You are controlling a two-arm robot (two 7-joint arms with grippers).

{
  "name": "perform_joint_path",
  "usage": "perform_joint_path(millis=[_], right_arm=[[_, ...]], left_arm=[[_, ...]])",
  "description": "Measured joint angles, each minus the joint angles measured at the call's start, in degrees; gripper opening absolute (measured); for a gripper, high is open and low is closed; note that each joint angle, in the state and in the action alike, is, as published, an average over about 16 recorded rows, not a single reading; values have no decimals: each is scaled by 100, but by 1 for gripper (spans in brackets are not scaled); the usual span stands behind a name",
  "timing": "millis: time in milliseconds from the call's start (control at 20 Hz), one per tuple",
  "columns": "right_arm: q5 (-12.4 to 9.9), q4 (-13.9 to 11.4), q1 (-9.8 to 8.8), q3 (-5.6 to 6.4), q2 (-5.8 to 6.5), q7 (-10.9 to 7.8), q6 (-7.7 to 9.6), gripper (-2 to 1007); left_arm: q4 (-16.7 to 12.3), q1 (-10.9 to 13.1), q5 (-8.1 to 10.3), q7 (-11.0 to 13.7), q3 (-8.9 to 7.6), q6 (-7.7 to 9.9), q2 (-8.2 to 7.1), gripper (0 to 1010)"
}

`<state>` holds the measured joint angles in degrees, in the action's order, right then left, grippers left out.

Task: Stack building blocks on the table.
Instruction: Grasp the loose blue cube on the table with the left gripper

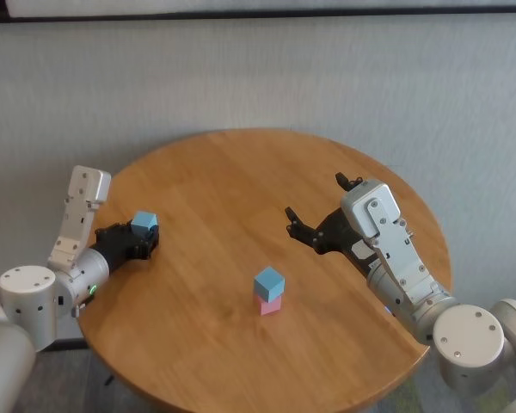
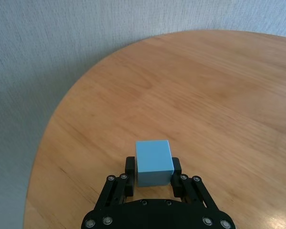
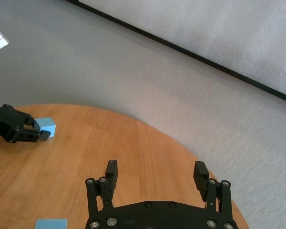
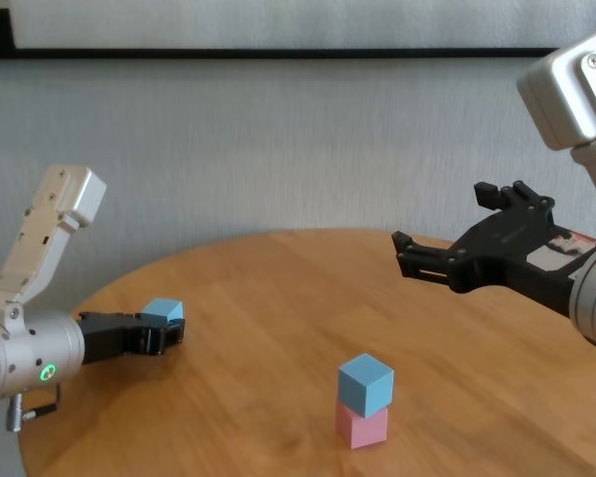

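A light blue block [image 1: 269, 282] sits on a pale pink block [image 1: 270, 305] near the front middle of the round wooden table [image 1: 241, 172]; the stack also shows in the chest view [image 4: 366, 383]. My left gripper [image 1: 143, 237] is shut on the second light blue block [image 1: 144, 223] at the table's left side, with the block resting on the top; the left wrist view shows that block [image 2: 153, 162] between the fingers. My right gripper [image 1: 318, 206] is open and empty, raised above the table right of the stack, and also shows in its wrist view [image 3: 156, 172].
A grey wall [image 1: 258, 77] stands behind the table. Bare wood lies between my left gripper and the stack, and across the table's far half [image 4: 298, 268].
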<state>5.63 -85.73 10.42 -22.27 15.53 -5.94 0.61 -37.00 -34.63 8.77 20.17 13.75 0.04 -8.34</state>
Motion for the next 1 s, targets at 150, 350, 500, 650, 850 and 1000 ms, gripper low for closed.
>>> perform_joint_path(millis=[150, 350, 500, 650, 850, 1000], right_arm=[[0, 0, 0, 0, 0, 0, 0, 1005], [0, 0, 0, 0, 0, 0, 0, 1005], [0, 0, 0, 0, 0, 0, 0, 1005], [0, 0, 0, 0, 0, 0, 0, 1005], [0, 0, 0, 0, 0, 0, 0, 1005], [0, 0, 0, 0, 0, 0, 0, 1005]], left_arm=[[-2, 1, 0, 0, 0, -1, 0, 459], [-5, 3, -1, 2, 1, -3, 0, 423], [-6, 4, -1, 3, 1, -4, 0, 409], [-8, 5, -1, 4, 1, -5, 0, 405], [-18, 12, -2, 6, 0, -12, -1, 405], [-31, 24, -3, 11, -4, -35, -2, 405]])
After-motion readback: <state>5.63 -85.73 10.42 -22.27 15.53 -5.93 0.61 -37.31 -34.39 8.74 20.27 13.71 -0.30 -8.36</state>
